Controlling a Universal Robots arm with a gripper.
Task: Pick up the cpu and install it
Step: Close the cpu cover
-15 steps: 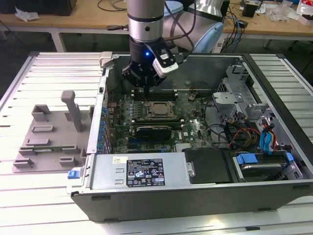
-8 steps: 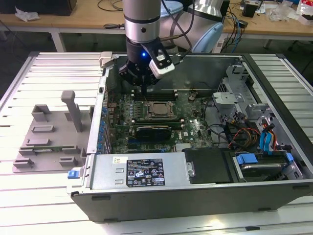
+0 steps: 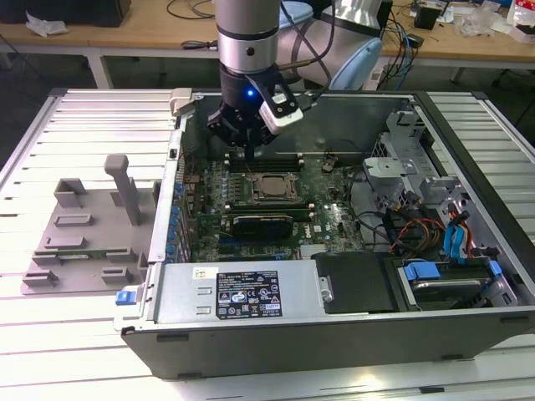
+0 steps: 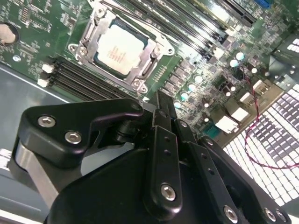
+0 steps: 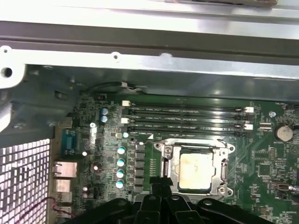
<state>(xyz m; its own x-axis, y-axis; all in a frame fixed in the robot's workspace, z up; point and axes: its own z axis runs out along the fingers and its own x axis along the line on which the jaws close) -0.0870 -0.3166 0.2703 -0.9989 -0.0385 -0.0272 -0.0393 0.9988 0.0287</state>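
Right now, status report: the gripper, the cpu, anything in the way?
Black gripper shut, empty, above green motherboard. Shiny silver square cpu lying inside metal-framed socket, close by the gripper. Nothing blocking.

You have bright overhead light: glare bleaches the slatted surface (image 3: 58, 351) and the top of the cpu (image 5: 195, 170); inside the case (image 3: 351, 113) it looks dimmer, perhaps shadowed.

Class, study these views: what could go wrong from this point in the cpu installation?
1. The cpu lies inside the socket frame; if it sits slightly askew, pressing could damage it.
2. The gripper hangs low over the memory slots; a sideways move might strike them.
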